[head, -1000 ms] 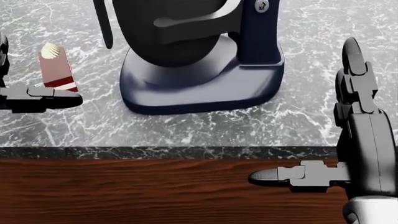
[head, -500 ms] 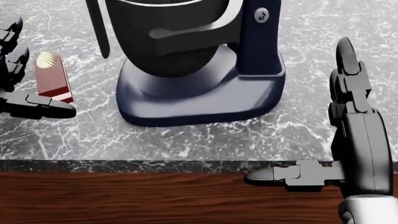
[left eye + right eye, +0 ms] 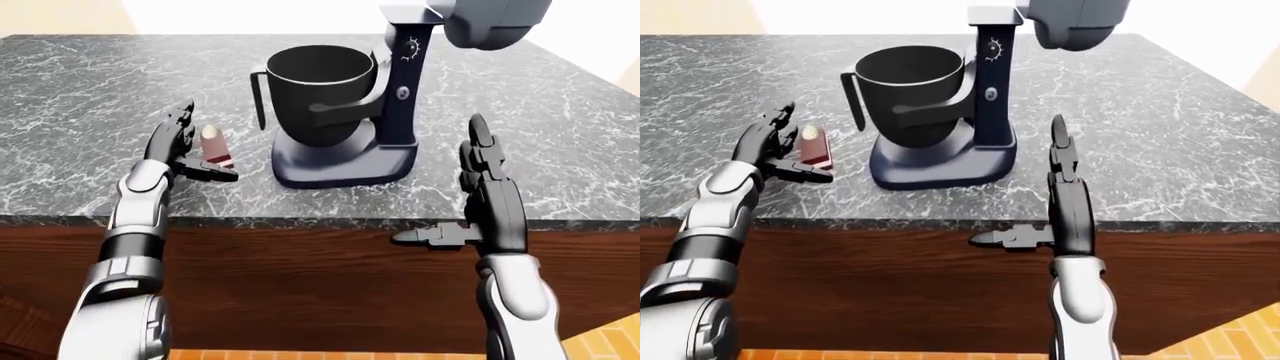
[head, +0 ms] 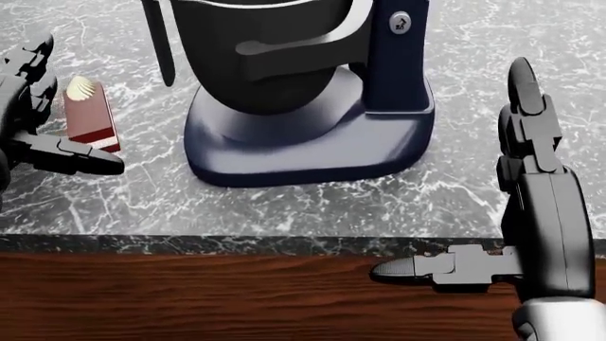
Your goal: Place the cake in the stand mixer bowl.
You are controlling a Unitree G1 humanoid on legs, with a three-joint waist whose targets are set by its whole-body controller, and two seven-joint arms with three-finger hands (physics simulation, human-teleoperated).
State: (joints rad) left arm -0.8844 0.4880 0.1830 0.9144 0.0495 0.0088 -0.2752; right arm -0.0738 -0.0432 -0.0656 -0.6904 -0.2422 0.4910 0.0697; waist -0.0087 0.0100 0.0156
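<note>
Nearest the camera, the right robot hand (image 4: 531,213) hangs over the edge of the surface (image 3: 90,97), fingers straight and close together, thumb pointing toward the view's left, holding nothing and well apart from everything else.

Farther in, at the left of the eye views, the left robot hand (image 3: 180,150) stands wide open about the cake slice (image 4: 85,114): its thumb lies just below the slice's near end and its fingers (image 4: 23,71) rise along the slice's left side. Whether any pad touches the slice cannot be told; nothing is closed on it. The slice, dark red with a pale band and a cream swirl on top, lies on the marble, near the left of the stand mixer's navy base (image 4: 312,149).

Beyond that, the black mixer bowl (image 3: 910,90) sits in its cradle, mouth open upward, handle toward the slice, with the mixer head (image 3: 495,19) tilted up and away from the bowl.

The step in hand looks like the grasp. It would go best with thumb and fingers closing on the slice's long sides, gently, since a cake likely squashes or slips. The lift should then clear the bowl's rim and handle before lowering inside.
</note>
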